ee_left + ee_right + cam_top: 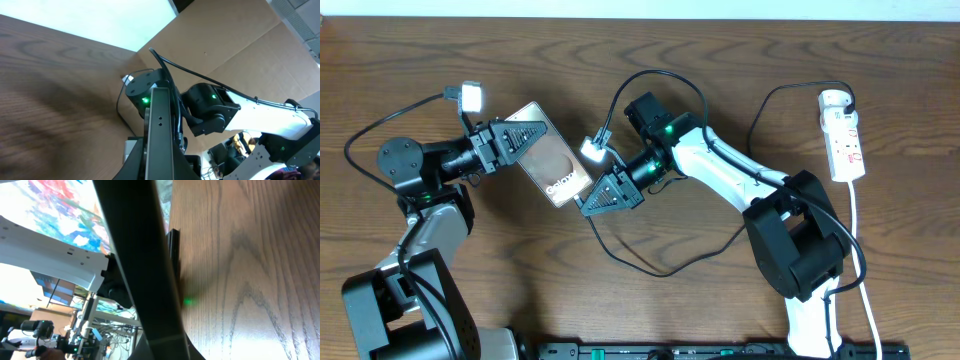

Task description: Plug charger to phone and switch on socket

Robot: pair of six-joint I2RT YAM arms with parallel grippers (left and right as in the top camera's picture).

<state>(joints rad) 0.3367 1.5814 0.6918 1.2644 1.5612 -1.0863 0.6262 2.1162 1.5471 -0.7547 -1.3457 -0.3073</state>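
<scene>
My left gripper [540, 137] is shut on the upper end of the phone [556, 166], a brown slab with white "Galaxy" lettering, held slanted over the table. In the left wrist view the phone [161, 130] runs edge-on out of the fingers. My right gripper [586, 207] is shut at the phone's lower end. The charger [660, 272], a thin black cable, comes out from under its tip, loops over the table and climbs to the socket [844, 138]. The plug tip is hidden. In the right wrist view the phone's dark edge [145, 270] fills the middle.
The socket, a white power strip with red markings, lies at the far right, and its white cord [866, 285] runs down to the front edge. The right arm's white links [730, 175] cross the middle. A black rail [720, 351] lines the table's front.
</scene>
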